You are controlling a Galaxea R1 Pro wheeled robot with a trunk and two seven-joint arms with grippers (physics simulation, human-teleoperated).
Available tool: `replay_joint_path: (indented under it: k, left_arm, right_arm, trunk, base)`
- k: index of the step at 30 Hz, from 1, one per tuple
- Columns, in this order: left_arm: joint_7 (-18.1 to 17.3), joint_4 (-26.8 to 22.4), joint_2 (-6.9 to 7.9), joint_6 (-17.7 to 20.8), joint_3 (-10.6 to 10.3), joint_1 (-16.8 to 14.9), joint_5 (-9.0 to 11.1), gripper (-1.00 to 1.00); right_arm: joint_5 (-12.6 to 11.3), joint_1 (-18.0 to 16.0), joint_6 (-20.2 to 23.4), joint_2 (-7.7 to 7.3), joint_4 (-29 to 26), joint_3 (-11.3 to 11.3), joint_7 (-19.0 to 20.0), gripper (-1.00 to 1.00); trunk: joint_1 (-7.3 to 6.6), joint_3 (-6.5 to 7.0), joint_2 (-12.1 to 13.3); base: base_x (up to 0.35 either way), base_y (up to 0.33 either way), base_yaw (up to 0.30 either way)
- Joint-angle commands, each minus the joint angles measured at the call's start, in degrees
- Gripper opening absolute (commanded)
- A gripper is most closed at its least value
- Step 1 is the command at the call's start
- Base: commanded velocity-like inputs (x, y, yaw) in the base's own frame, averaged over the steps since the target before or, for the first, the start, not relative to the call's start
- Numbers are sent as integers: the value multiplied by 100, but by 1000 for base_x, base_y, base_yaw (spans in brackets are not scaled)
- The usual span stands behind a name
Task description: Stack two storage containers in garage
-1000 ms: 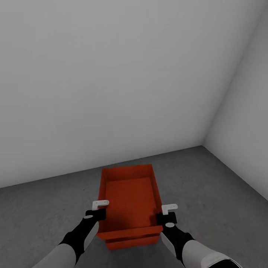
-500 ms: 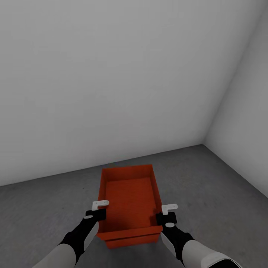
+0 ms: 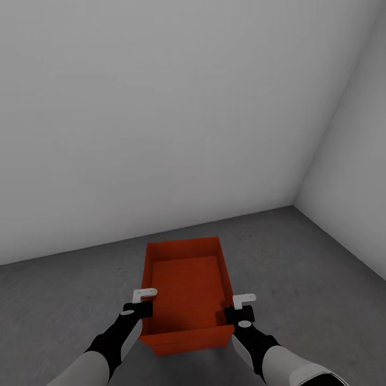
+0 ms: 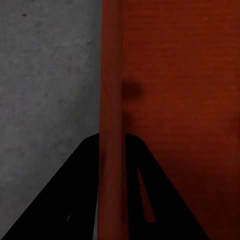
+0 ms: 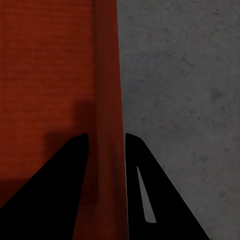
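An orange-red storage container [image 3: 185,284] sits low over the grey concrete floor [image 3: 305,279] of the garage, close in front of me. My left gripper [image 3: 143,306] is shut on its left wall, and my right gripper [image 3: 231,311] is shut on its right wall. In the left wrist view the container's rim [image 4: 111,90] runs between the dark fingers [image 4: 75,200]. In the right wrist view the rim [image 5: 106,90] passes between the fingers [image 5: 150,200]. A band of the same orange-red [image 3: 187,347] shows under the near wall, seemingly the other container nested beneath.
A plain white-grey wall [image 3: 161,118] stands just behind the container. A second wall [image 3: 359,177] meets it in a corner at the right. Bare concrete lies to the left and right of the container.
The held container has sunk slightly. The lower orange strip at its near side shows less than before. Arms and camera have barely moved.
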Motion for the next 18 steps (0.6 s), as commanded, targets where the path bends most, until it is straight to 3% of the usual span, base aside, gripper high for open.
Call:
replay_joint_path:
  k: [1, 18]
  left_arm:
    - [363, -63, -182, 42, 66, -4, 260, -100]
    - [363, -63, -182, 40, 66, -5, 260, -100]
  right_arm:
    - [-82, 0, -48, 192, 18, -127, 7, -100]
    - [-82, 0, -48, 192, 18, -127, 7, -100]
  trunk:
    - [22, -23, -44]
    - [395, -328, -725]
  base:
    - [0, 0, 0]
    - [0, 0, 0]
